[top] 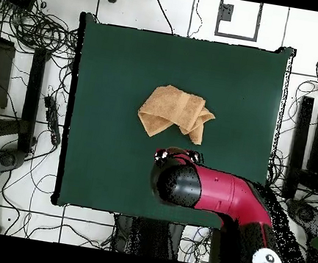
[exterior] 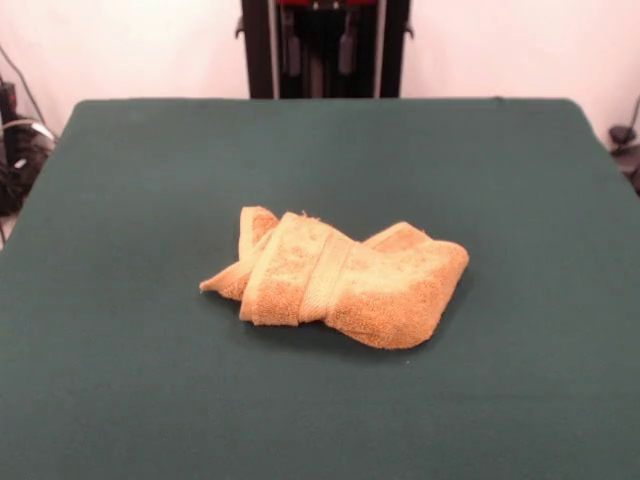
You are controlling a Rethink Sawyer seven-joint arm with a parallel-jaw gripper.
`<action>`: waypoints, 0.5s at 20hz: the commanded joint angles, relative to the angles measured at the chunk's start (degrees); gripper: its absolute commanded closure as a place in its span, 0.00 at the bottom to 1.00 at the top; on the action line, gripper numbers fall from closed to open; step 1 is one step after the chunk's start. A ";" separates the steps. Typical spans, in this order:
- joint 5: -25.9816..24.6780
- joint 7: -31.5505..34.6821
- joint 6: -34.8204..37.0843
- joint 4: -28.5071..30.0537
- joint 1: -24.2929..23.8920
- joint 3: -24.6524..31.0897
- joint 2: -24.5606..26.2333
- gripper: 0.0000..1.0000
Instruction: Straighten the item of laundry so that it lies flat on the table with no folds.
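The orange-tan towel (exterior: 340, 280) lies crumpled and folded over itself near the middle of the dark green table (exterior: 150, 180). A flat woven band runs across its top fold, and one corner sticks out to the left. In the overhead view the towel (top: 174, 111) is a folded bunch at the centre of the table (top: 113, 63). The red and black arm (top: 219, 195) reaches in from the bottom right. Its gripper (top: 178, 155) hangs under the arm's end, just short of the towel on the robot's side. The arm's end hides most of it. The front view shows the gripper's fingers at the top centre.
The robot's pedestal (exterior: 325, 48) stands behind the table's far edge. In the overhead view, cables (top: 37, 29) and dark stands (top: 297, 144) lie on the floor round the table's sides.
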 commanded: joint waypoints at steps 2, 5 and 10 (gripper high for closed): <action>-4.33 -2.27 -7.60 -4.50 -1.42 9.90 5.45 0.00; -5.31 -1.65 -10.69 -3.89 -3.17 12.67 5.13 0.00; -8.47 -1.96 -15.17 -3.00 -6.06 16.37 6.00 0.00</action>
